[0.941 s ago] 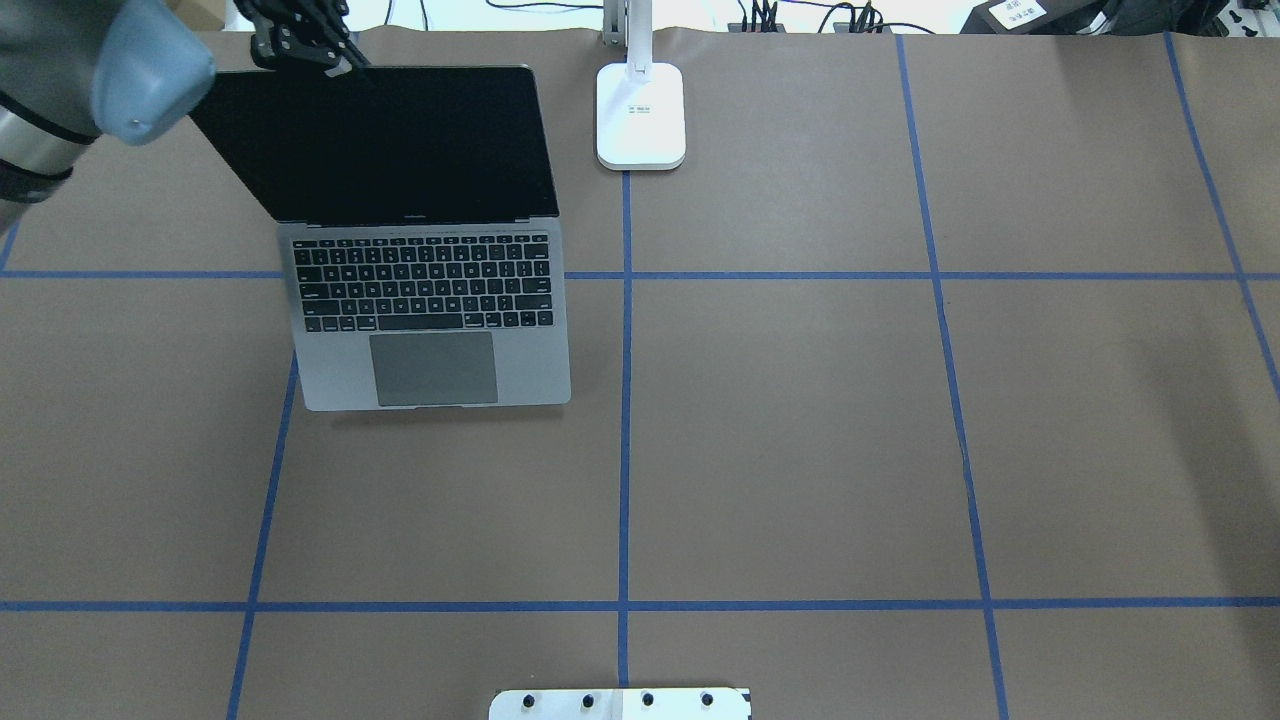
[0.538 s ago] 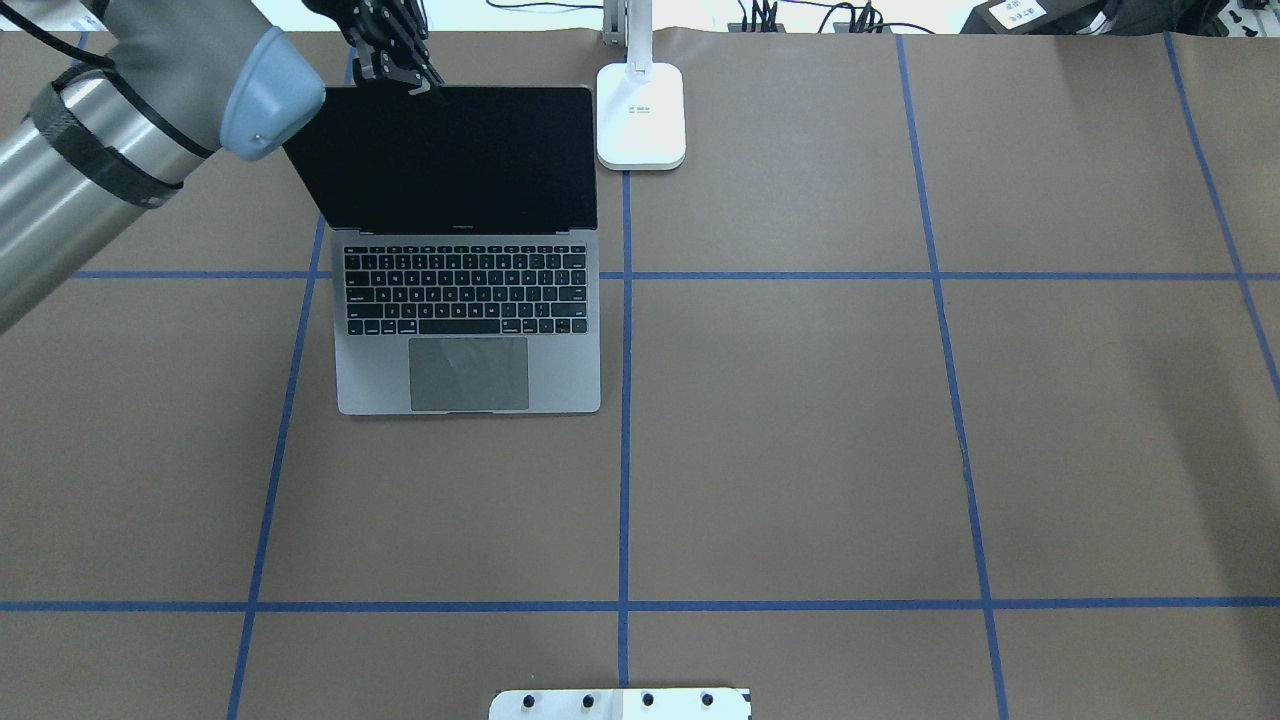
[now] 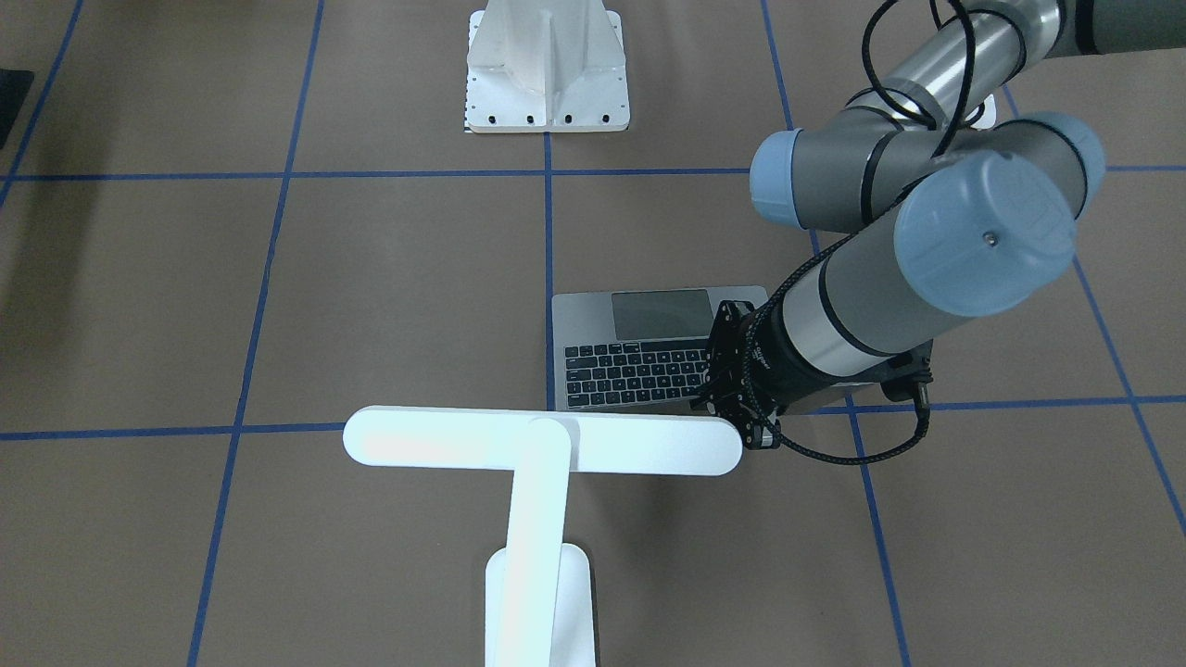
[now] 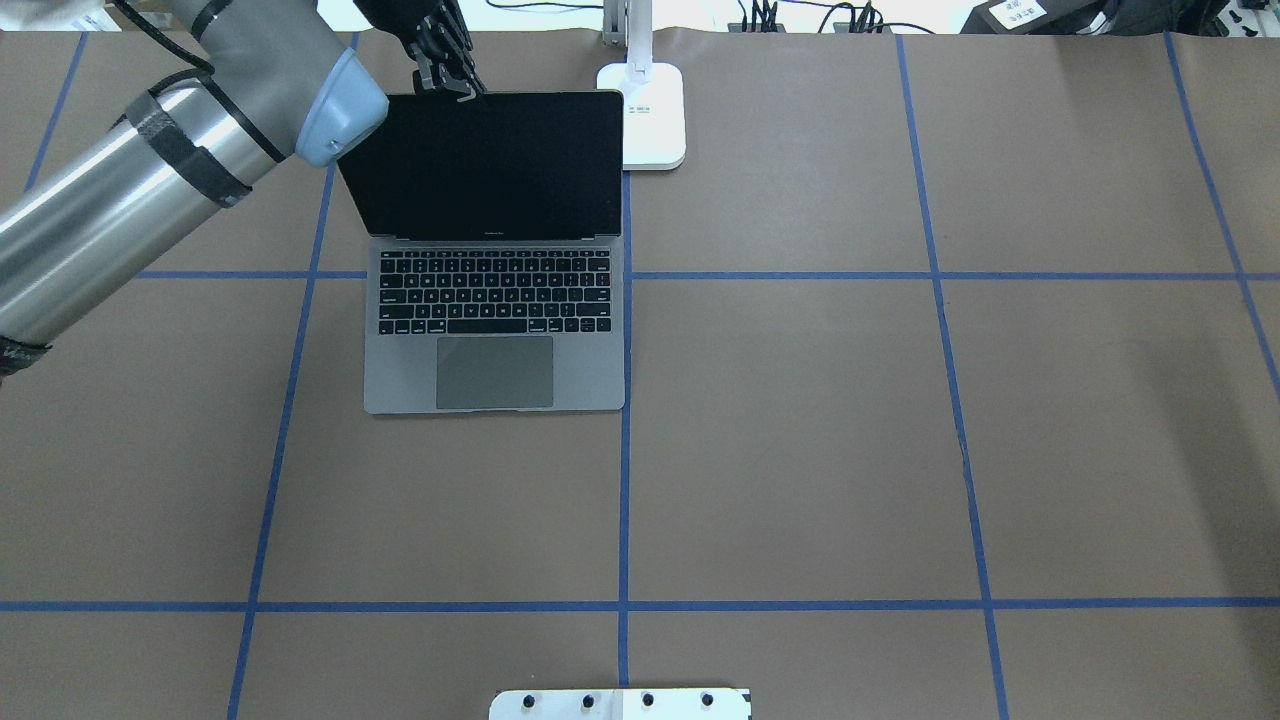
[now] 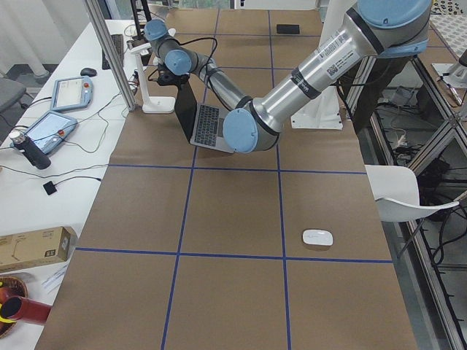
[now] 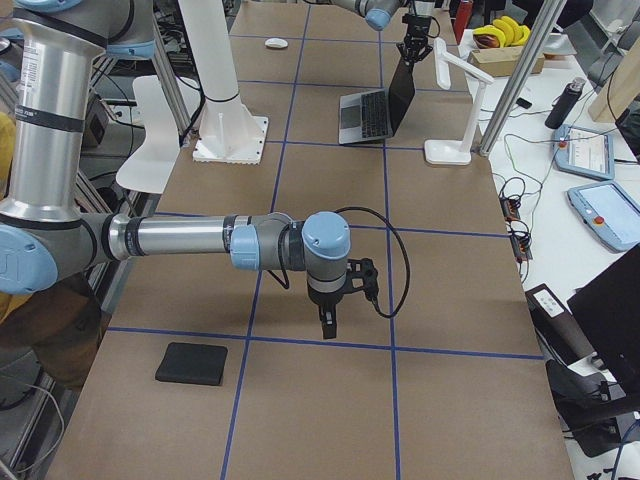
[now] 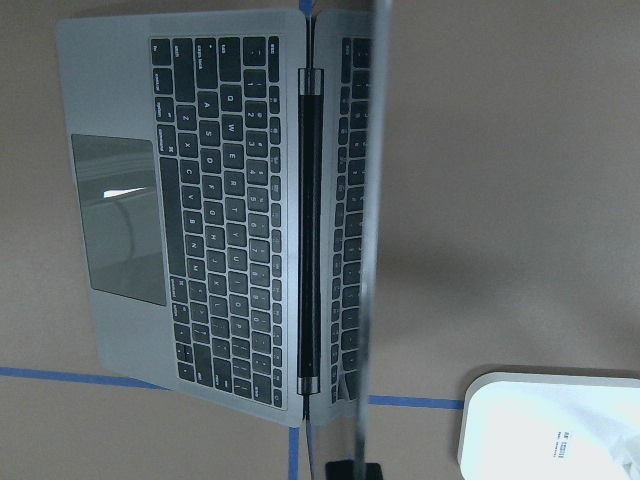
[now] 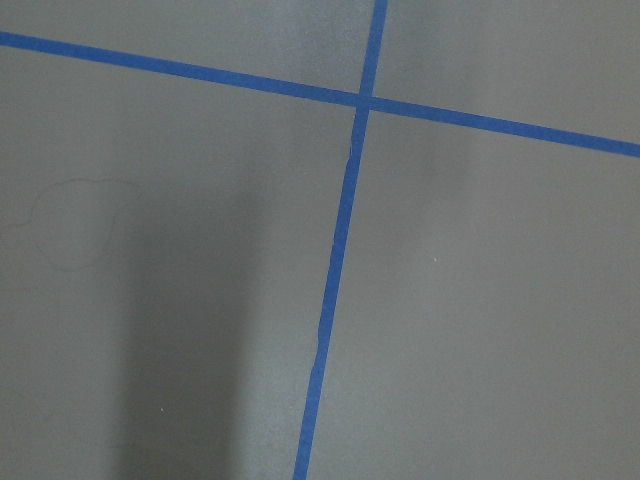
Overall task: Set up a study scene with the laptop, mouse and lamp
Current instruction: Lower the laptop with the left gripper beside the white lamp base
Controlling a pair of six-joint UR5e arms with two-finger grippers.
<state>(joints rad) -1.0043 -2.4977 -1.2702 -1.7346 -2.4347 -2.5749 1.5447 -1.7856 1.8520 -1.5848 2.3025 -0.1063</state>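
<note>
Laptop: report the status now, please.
Left gripper pinches laptop screen's top edge. Right gripper hangs above table, state unclear. Lamp close beside screen.

This is a robot lab. The table has brown paper marked with blue tape lines. Big robot arms reach over it, and control tablets sit beside it near metal posts.

Left tool gripping laptop, right tool low
</note>
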